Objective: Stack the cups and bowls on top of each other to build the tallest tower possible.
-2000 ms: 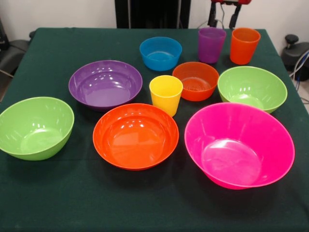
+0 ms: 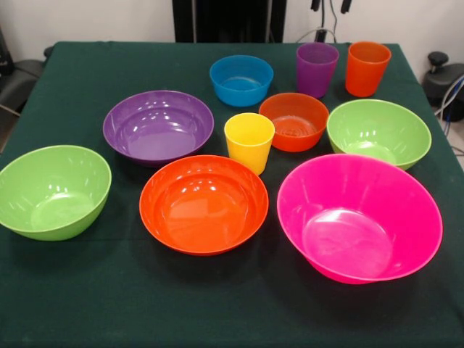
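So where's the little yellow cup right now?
In the front view, the yellow cup stands upright near the table's middle, between the purple bowl on its left and the small orange bowl on its right.

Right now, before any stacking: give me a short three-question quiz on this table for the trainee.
1. True or false: no glossy plastic bowl is nested in another yet.
2. Which stands closest to the purple tapered plastic tumbler? A) orange tapered plastic tumbler B) huge pink plastic bowl C) yellow tapered plastic tumbler
3. How many bowls are green?
Key: 1 true. 2 A, the orange tapered plastic tumbler. 3 two: one green round plastic bowl at the picture's left edge, the other just behind the huge pink plastic bowl.
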Motion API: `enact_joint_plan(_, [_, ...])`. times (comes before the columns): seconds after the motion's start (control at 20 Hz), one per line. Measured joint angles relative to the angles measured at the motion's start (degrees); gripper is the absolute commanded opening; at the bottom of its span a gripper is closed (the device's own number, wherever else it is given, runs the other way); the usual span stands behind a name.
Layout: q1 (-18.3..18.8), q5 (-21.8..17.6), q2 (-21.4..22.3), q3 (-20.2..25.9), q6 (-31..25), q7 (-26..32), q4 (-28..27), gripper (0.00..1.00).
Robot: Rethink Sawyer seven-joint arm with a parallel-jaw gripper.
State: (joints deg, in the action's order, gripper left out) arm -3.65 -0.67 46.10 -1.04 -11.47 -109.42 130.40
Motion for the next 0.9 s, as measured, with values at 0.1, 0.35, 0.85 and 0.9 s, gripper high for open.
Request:
enact_joint_plan(0.1, [-0.08, -0.01, -0.23, 0.00, 0.06, -0.09, 0.00, 1.00])
enact_joint_plan(0.35, [-0.30, 0.00, -0.96, -0.14, 0.06, -0.09, -0.01, 1.00])
enact_joint_plan(0.85, [-0.54, -1.94, -2.31, -1.59, -0.37, -0.09, -1.15, 1.00])
enact_joint_plan(0.9, [-0.54, -2.18, -2.45, -1.67, -0.41, -0.09, -1.29, 1.00])
